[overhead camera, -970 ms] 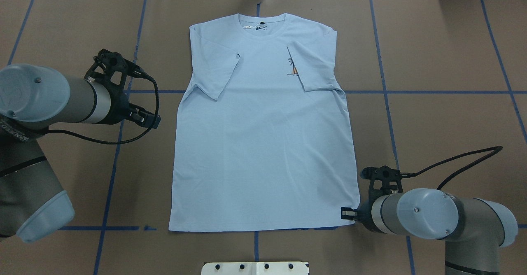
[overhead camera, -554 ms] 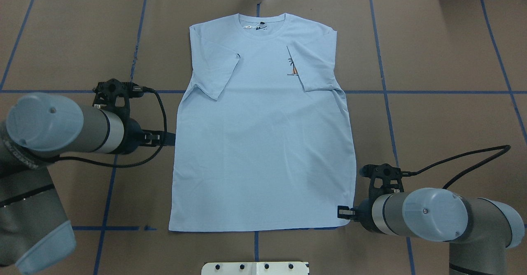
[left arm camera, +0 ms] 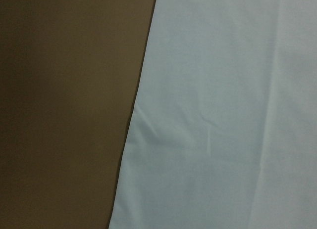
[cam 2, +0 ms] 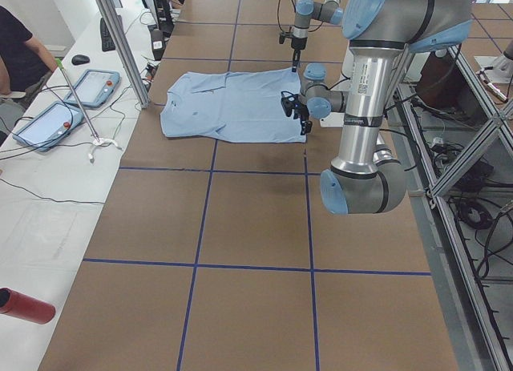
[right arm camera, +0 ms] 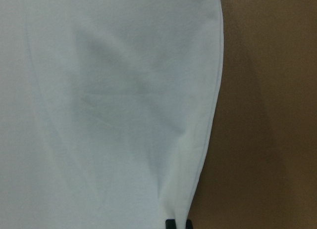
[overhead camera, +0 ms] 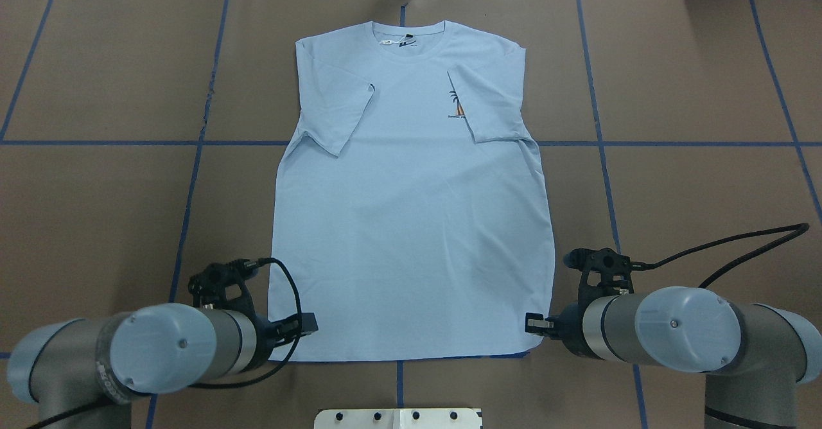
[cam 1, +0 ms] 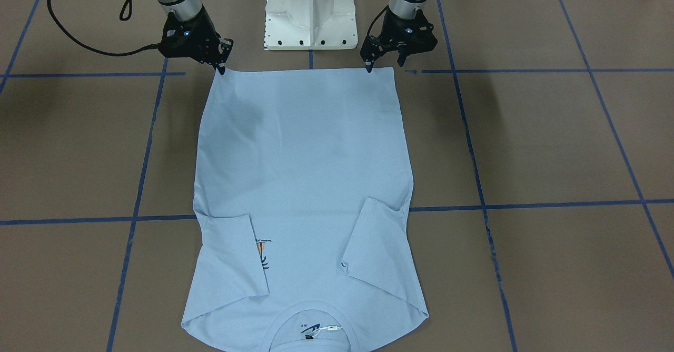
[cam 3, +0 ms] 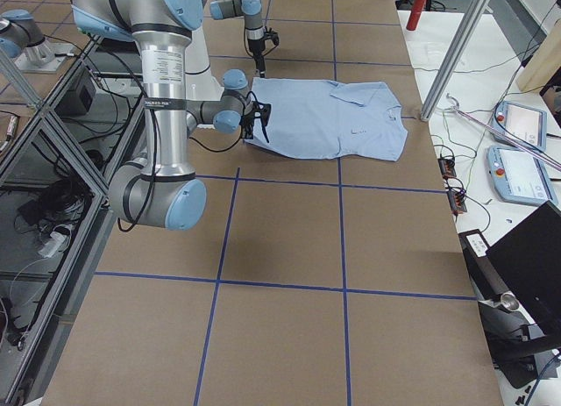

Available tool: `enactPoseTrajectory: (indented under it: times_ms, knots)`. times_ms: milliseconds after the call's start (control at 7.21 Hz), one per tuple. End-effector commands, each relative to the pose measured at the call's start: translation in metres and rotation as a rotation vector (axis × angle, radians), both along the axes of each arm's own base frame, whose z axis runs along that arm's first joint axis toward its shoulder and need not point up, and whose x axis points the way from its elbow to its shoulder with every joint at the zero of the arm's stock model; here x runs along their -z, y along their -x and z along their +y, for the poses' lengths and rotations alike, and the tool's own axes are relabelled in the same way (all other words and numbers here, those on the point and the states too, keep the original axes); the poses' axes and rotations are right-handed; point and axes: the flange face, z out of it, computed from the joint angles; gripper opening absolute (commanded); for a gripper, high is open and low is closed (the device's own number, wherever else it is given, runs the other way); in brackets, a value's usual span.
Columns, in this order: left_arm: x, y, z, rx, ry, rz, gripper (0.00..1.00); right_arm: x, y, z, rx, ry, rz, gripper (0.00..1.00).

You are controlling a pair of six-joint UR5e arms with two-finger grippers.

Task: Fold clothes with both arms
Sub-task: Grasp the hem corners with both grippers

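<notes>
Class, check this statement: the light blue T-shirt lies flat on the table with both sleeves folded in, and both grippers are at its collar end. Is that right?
Not quite. The T-shirt does lie flat with both sleeves folded in, but the left gripper and right gripper are at its hem corners, opposite the collar. The overhead exterior view shows this.

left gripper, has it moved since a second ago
Yes. The left gripper has travelled down the overhead view, toward the robot, from beside the T-shirt midsection to its bottom hem corner, nearer the white base plate.
</notes>
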Motion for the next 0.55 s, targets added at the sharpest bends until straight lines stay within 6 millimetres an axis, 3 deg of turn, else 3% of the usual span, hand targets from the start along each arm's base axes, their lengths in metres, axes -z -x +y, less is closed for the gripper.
enactPoseTrajectory:
  times_ms: [0,416]
  knots:
    - [-0.019,-0.022,0.031,0.002,0.033,-0.087,0.95,0.006,0.002,-0.002,-0.003,-0.002,-0.012,0.00]
    - [-0.023,-0.021,0.019,0.028,0.016,-0.098,0.88,0.007,0.002,-0.004,-0.008,-0.003,-0.014,0.00]
